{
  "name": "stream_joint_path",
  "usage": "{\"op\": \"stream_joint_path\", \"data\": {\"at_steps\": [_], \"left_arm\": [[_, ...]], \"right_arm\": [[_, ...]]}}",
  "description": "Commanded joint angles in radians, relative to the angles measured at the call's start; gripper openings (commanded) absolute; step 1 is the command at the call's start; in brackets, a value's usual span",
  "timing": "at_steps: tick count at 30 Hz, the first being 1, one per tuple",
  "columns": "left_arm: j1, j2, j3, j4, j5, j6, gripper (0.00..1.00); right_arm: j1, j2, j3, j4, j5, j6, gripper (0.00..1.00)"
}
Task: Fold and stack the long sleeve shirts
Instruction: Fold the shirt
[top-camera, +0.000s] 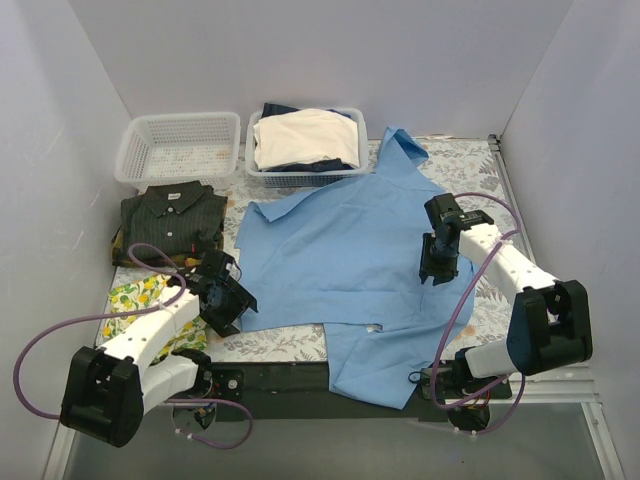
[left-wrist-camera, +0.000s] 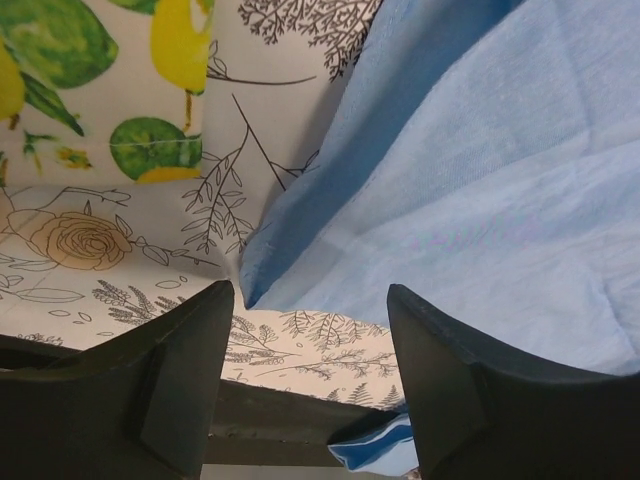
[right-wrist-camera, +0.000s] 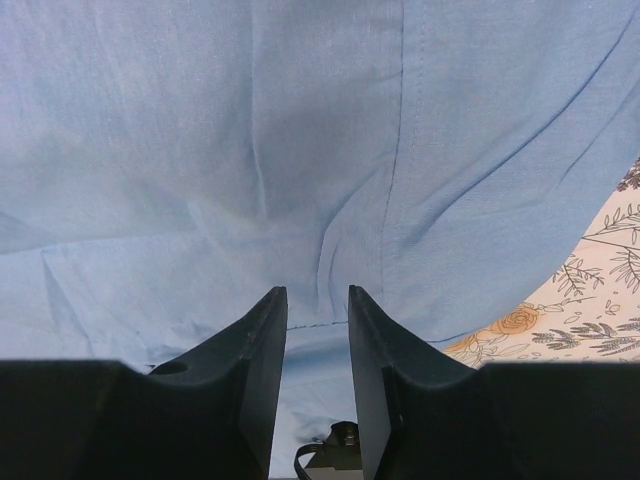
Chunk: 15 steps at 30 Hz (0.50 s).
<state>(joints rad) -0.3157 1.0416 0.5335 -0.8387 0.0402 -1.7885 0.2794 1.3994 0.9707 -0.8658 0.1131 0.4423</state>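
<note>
The light blue shirt (top-camera: 340, 245) lies spread across the middle of the flowered table (top-camera: 470, 160), a sleeve at the back right and one part hanging over the front edge. The dark pinstriped shirt (top-camera: 172, 215) lies folded at the left. My left gripper (top-camera: 226, 301) is open at the blue shirt's near-left corner. In the left wrist view that corner of the blue shirt (left-wrist-camera: 255, 280) sits just beyond the left gripper (left-wrist-camera: 310, 295), with nothing between the fingers. My right gripper (top-camera: 437, 263) hovers over the shirt's right side. The right wrist view shows the right gripper (right-wrist-camera: 317, 297) with a narrow gap, over wrinkled blue cloth (right-wrist-camera: 250, 150).
Two white baskets stand at the back: an empty one (top-camera: 178, 148) and one (top-camera: 262, 172) holding cream garments (top-camera: 303, 136). A yellow lemon-print cloth (top-camera: 140, 300) lies at the near left, beside my left arm. White walls close in on three sides.
</note>
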Motion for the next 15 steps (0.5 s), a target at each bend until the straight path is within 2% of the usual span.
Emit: {"op": "stream_joint_path", "data": {"at_steps": [1, 7, 9, 11, 13, 14, 15], "left_arm": [[-0.036, 0.012, -0.009, -0.013, -0.028, -0.055, 0.6], [-0.049, 0.101, -0.003, 0.038, -0.028, -0.038, 0.37], [-0.052, 0.116, 0.008, 0.044, -0.028, -0.028, 0.36], [-0.056, 0.124, 0.035, 0.04, -0.065, -0.017, 0.29], [-0.056, 0.111, 0.075, 0.004, -0.105, -0.002, 0.14], [-0.056, 0.1, 0.12, -0.011, -0.121, 0.006, 0.0], [-0.056, 0.089, 0.144, -0.031, -0.149, 0.009, 0.0]], "right_arm": [[-0.011, -0.019, 0.042, -0.016, -0.013, 0.012, 0.4], [-0.034, -0.017, 0.051, -0.016, -0.007, 0.004, 0.4], [-0.048, -0.017, 0.054, -0.018, -0.013, 0.003, 0.4], [-0.058, -0.022, 0.054, -0.018, -0.018, -0.001, 0.4], [-0.077, -0.03, 0.051, -0.016, -0.032, -0.004, 0.4], [-0.082, -0.033, 0.045, -0.018, -0.035, -0.004, 0.4], [-0.094, -0.037, 0.042, -0.019, -0.033, -0.004, 0.4]]}}
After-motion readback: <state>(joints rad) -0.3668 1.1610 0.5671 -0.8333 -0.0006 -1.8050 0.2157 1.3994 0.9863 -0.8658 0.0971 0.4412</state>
